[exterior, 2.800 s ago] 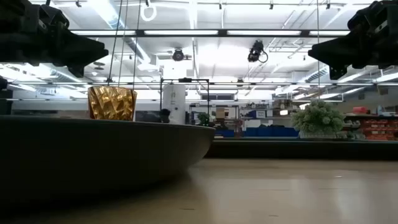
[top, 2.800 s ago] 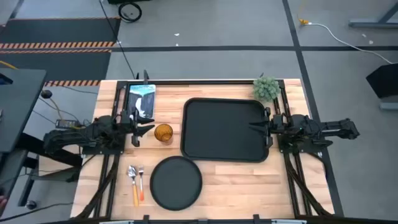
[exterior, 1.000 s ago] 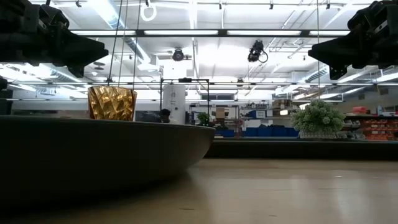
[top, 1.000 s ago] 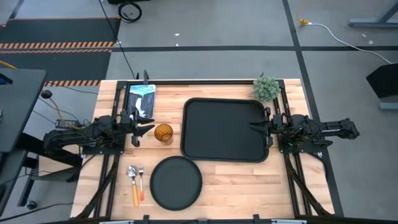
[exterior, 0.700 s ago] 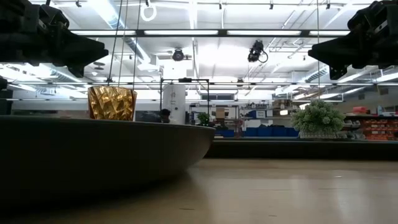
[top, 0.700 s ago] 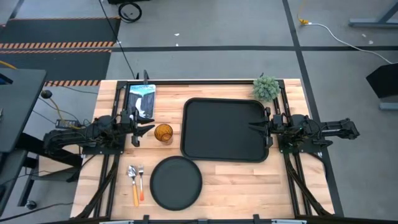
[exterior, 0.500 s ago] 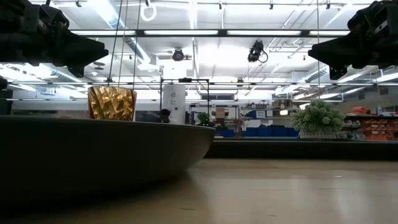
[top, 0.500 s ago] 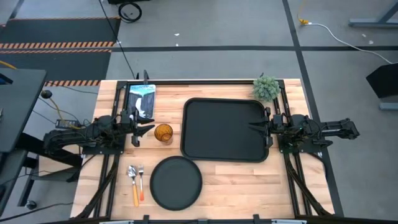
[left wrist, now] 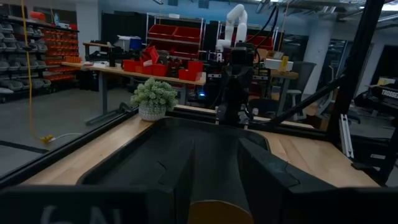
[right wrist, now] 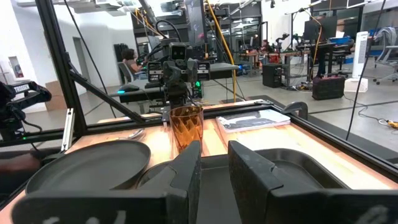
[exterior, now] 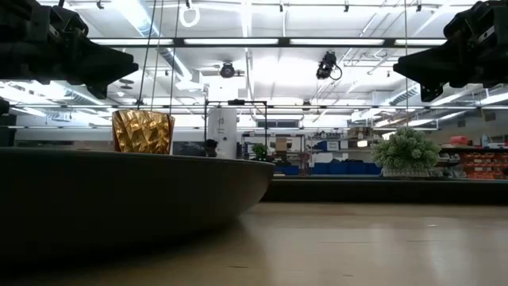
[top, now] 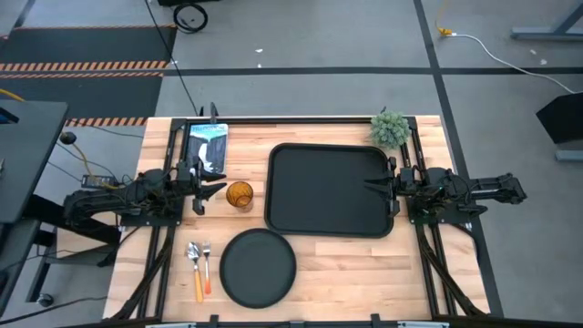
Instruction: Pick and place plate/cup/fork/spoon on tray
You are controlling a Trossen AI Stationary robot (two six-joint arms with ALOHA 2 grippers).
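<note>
High view shows the task at its very start, as far as I can judge: the tray (top: pixel 332 189) lies in the middle of the table with nothing on it, and all four things to be moved are off it. The cup (top: pixel 239 195) stands just beside the tray's left edge, near the left gripper (top: pixel 217 189); the plate (top: pixel 259 266) sits on the wood in front of the tray, close to its front left corner; the fork (top: pixel 206 265) and the spoon (top: pixel 194 268) lie side by side just left of the plate, handles pointing toward the table's front edge (which of the two is which is hard to tell at this size, so I go by the faint tines). The left gripper hangs at the table's left side with its fingers parted and nothing between them, the cup's rim showing just beyond them in the left wrist view. The right gripper (top: pixel 372 186) hangs at the tray's right edge, also parted and holding nothing; its wrist view looks across the tray to the cup (right wrist: pixel 186 126) and the plate (right wrist: pixel 87 163). So nothing is placed yet, and plate, cup, fork and spoon are all left to do. A small potted plant (top: pixel 390 128) and a booklet (top: pixel 208 146) stand at the far side of the table, apart from the work.
</note>
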